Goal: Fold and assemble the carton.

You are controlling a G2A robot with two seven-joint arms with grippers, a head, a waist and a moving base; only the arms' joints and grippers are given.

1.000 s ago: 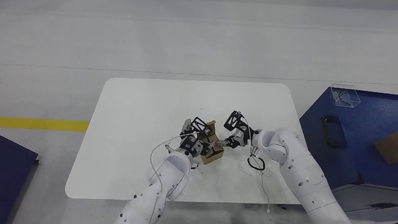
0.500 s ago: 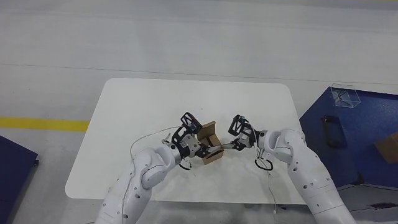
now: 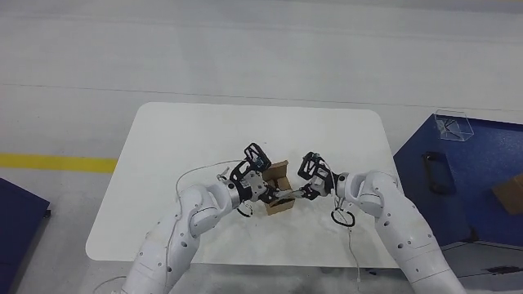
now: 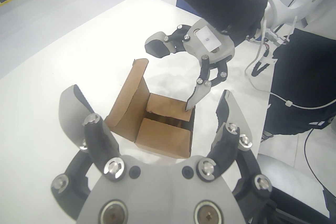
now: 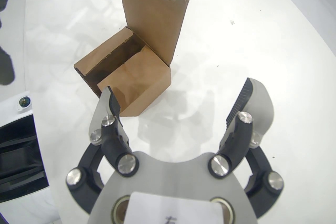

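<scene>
A small brown carton (image 3: 278, 194) stands near the front middle of the white table (image 3: 188, 147). Two short flaps are folded in over its top, and one tall flap (image 5: 152, 12) stands upright. My left gripper (image 4: 148, 96) is open just beside the carton (image 4: 162, 134), fingers spread wider than the box. My right gripper (image 5: 179, 89) is open on the opposite side, with one fingertip (image 4: 191, 101) touching the edge of a folded flap. In the top view the left gripper (image 3: 255, 181) and the right gripper (image 3: 298, 189) flank the carton.
A blue cart (image 3: 458, 180) with a clear plastic box (image 3: 453, 124) stands off the table's right side. A black cable loop (image 3: 339, 215) hangs at the right arm. The table's back and left parts are bare.
My left arm has swung its elbow outward to the left, and its gripper has turned but stayed at the carton. The right gripper has barely shifted.
</scene>
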